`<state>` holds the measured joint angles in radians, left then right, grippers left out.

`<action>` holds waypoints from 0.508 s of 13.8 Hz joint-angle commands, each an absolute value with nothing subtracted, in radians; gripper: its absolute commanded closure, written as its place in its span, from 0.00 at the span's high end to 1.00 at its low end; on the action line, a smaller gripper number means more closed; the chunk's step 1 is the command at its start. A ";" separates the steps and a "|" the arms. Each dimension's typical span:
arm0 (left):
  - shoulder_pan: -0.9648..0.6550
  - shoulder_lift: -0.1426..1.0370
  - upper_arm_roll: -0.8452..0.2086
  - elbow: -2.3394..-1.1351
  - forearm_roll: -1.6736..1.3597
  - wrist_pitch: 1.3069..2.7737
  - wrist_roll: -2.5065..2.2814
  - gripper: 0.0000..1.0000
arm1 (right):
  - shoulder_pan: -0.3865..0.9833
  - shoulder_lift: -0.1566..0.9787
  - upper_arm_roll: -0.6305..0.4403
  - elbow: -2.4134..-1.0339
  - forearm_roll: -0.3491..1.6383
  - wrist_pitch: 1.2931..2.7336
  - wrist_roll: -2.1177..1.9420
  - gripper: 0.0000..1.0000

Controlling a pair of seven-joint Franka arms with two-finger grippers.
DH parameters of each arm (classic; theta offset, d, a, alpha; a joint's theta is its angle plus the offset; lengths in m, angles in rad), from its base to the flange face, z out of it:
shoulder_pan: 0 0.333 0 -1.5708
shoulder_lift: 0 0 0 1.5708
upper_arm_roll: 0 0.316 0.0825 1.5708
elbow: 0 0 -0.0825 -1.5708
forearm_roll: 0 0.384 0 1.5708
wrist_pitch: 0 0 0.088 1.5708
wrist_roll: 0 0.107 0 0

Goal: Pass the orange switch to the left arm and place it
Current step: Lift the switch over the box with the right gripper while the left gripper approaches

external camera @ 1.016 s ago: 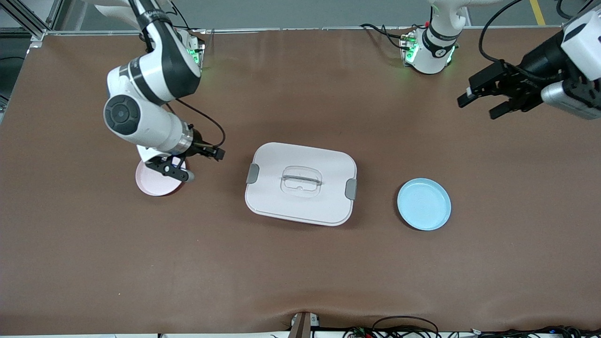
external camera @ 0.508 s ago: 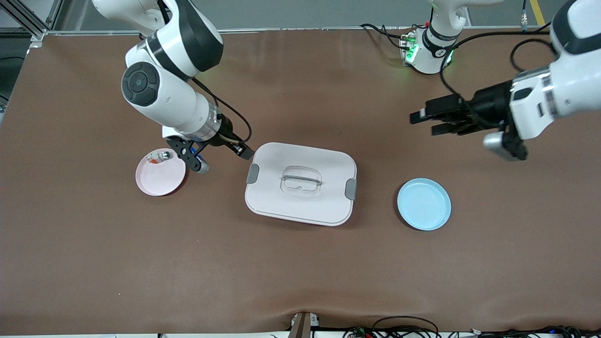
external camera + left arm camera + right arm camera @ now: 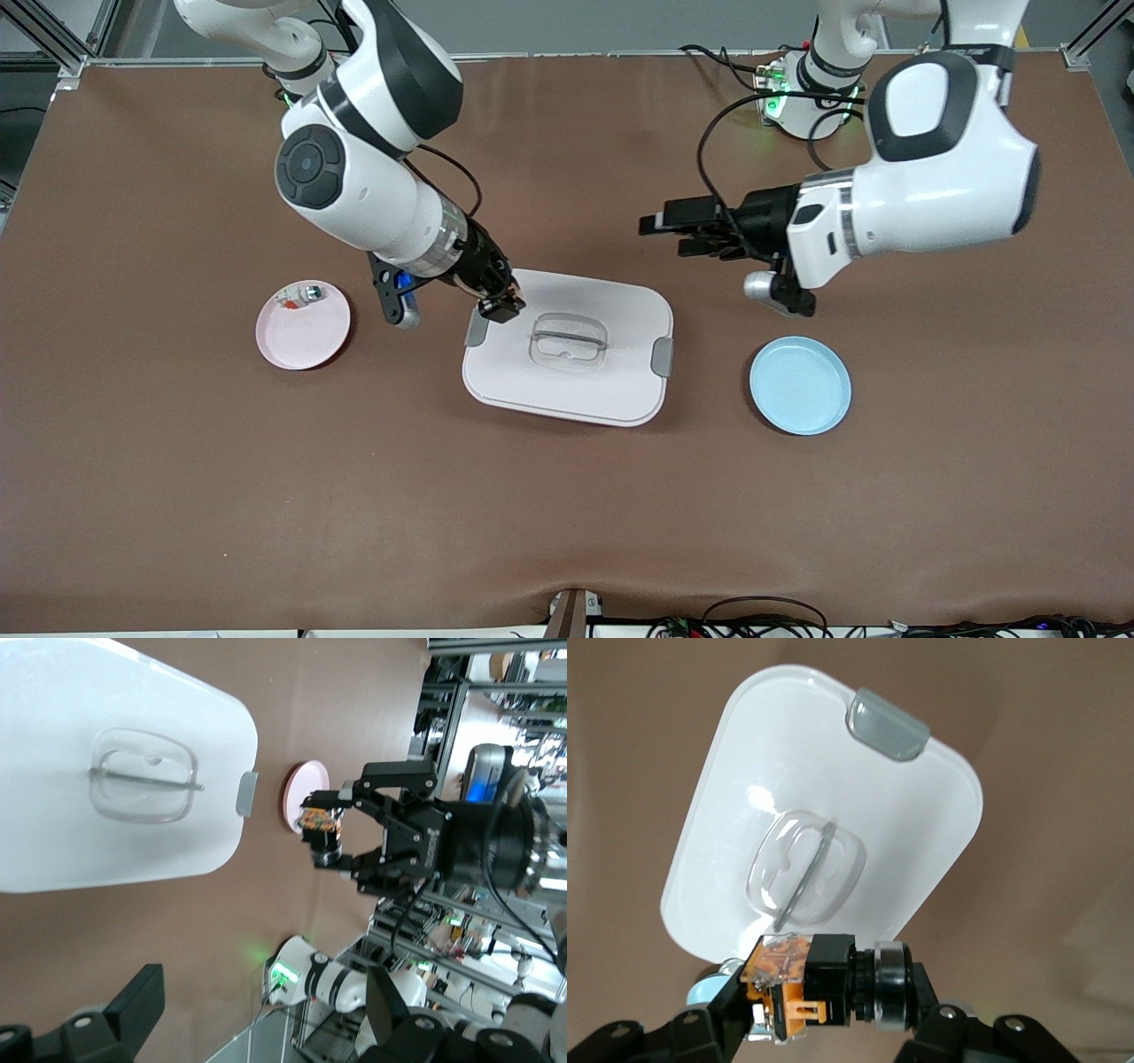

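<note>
My right gripper (image 3: pixel 498 307) is shut on the orange switch (image 3: pixel 819 985), a black cylinder-ended part with an orange block body. It holds the switch in the air over the edge of the white box (image 3: pixel 567 350) toward the right arm's end. The switch also shows in the left wrist view (image 3: pixel 319 822) and the front view (image 3: pixel 501 309). My left gripper (image 3: pixel 680 232) is open and empty, in the air over bare table beside the box, toward the left arm's end. Its fingers (image 3: pixel 133 1005) stand wide apart. The box lies shut in both wrist views (image 3: pixel 115 815) (image 3: pixel 833 771).
A pink plate (image 3: pixel 301 341) toward the right arm's end holds a small white-silver piece (image 3: pixel 312 292) and a small reddish bit (image 3: pixel 288 304). A blue plate (image 3: pixel 800 385) lies toward the left arm's end of the box.
My right gripper has risen from the pink plate with the switch and moved over the box's edge. My left arm has swung in from the table's end toward the box.
</note>
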<state>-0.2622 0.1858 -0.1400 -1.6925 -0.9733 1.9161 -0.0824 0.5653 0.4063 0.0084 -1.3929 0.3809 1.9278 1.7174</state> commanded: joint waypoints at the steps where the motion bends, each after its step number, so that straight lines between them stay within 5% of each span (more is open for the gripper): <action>1: -0.317 0.202 -0.138 -1.713 -1.009 2.064 -0.069 1.00 | 0.609 0.436 -0.002 -1.333 0.417 1.980 1.851 0.00; 7: -0.385 0.279 -0.140 -1.701 -1.189 2.270 0.032 1.00 | 0.673 0.456 -0.002 -1.313 0.436 2.149 2.094 0.00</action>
